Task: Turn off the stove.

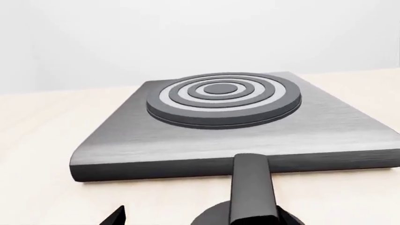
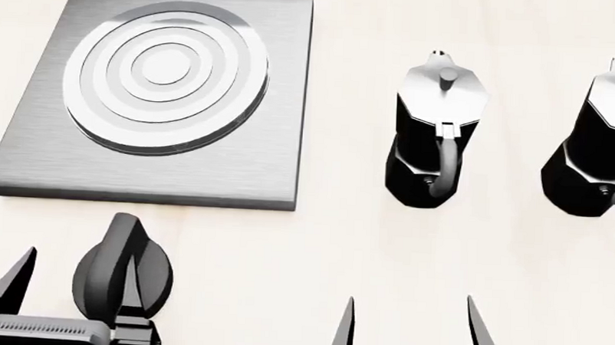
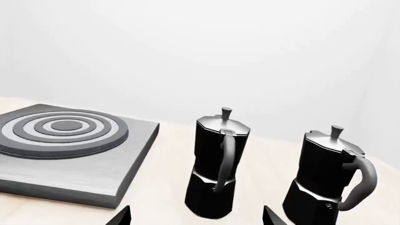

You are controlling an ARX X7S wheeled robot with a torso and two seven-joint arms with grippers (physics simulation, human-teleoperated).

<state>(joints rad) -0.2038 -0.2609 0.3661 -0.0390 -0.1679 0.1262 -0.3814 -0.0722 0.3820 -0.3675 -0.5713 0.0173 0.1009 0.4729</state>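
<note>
The stove [image 2: 274, 102] is a flat brushed-grey plate with a ringed round burner [image 2: 166, 75], at the far left of the head view. It fills the left wrist view [image 1: 337, 126]. Its black knob [image 2: 104, 277] lies apart on the table, just in front of the plate, with its raised ridge [image 1: 251, 187] standing up. My left gripper [image 2: 73, 283] is open around the knob. One fingertip [image 1: 115, 215] is well clear of the ridge; the other sits close beside it. My right gripper [image 2: 412, 333] is open and empty, near the front of the table.
Two black moka pots with silver lids [image 2: 437, 139] [image 2: 595, 144] stand to the right of the stove, handles toward me. Both show in the right wrist view [image 3: 216, 168] [image 3: 325, 183], ahead of the right gripper [image 3: 196, 218]. The table [image 2: 284, 256] is pale wood.
</note>
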